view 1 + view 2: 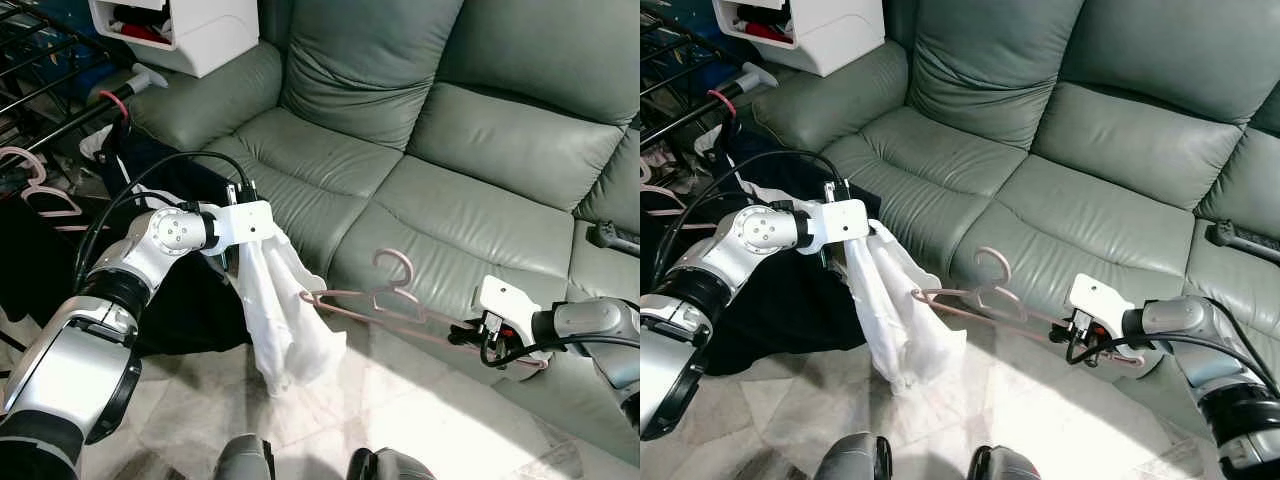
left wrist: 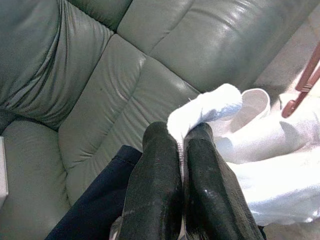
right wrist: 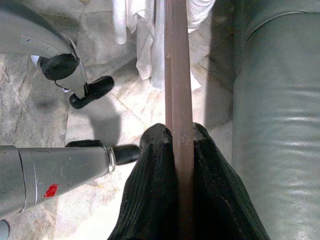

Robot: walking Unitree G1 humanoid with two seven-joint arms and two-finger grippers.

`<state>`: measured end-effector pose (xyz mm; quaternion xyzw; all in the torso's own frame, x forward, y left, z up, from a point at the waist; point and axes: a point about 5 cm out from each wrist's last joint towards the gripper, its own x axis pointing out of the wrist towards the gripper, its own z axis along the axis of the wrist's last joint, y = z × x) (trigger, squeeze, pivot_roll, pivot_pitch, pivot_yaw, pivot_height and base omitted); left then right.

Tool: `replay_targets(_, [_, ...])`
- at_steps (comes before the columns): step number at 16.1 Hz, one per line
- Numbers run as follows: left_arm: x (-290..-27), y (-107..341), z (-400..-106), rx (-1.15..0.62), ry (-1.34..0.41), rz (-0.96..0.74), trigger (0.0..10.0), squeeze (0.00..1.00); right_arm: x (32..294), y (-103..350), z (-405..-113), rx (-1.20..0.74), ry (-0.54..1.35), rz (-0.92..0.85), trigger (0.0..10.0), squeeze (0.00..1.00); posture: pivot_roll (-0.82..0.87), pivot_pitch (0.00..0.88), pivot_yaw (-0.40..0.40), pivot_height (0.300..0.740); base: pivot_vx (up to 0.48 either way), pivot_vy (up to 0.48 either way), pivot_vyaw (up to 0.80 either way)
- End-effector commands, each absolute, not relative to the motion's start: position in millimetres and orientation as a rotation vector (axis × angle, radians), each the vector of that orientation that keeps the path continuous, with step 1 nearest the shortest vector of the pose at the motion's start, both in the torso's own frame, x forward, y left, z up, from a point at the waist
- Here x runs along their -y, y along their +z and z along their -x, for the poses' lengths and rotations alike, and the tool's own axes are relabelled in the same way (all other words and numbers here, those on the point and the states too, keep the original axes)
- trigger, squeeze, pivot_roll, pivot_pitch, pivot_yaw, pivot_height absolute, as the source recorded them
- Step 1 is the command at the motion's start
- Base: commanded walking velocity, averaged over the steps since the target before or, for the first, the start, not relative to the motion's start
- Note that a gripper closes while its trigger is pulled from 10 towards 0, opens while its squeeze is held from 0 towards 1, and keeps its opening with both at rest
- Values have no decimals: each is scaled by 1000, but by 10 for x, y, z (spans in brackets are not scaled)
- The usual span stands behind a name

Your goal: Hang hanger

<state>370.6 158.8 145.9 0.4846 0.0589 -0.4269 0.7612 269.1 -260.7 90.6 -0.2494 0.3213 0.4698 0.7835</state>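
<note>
A pink hanger [image 1: 388,293] is held level in front of the green sofa [image 1: 430,130], hook up. My right gripper [image 1: 472,333] is shut on its right arm; the right wrist view has the pink bar [image 3: 178,75] clamped between the black fingers [image 3: 155,165]. The hanger's left tip is just in front of a white garment [image 1: 285,320] that hangs down from my left gripper [image 1: 243,252]. That gripper is shut on the garment's top edge, with a bunched white fold [image 2: 210,107] pinched between its fingers [image 2: 155,165].
A dark drying rack [image 1: 40,110] with pink hangers [image 1: 35,190] stands at the far left. A navy garment [image 1: 190,300] drapes below my left arm. A white box [image 1: 190,35] sits on the sofa's armrest, and a black device [image 1: 615,237] lies on the right cushion. Pale marble floor [image 1: 400,410] lies ahead.
</note>
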Motion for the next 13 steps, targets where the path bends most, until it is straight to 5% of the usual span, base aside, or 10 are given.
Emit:
replay_targets(1, [-1571,1617,-3752,-73,-914,-1056,10000,0,2616,947,-2715,-682,1008,554,10000,0,-63,73,-12,740,0,0,0])
replay_targets(13, [-1566,1628,-3747,-72,-921,-1055,10000,0,2626,910,-2738,-683,993,561,10000,0,-63,73,-12,740,0,0,0])
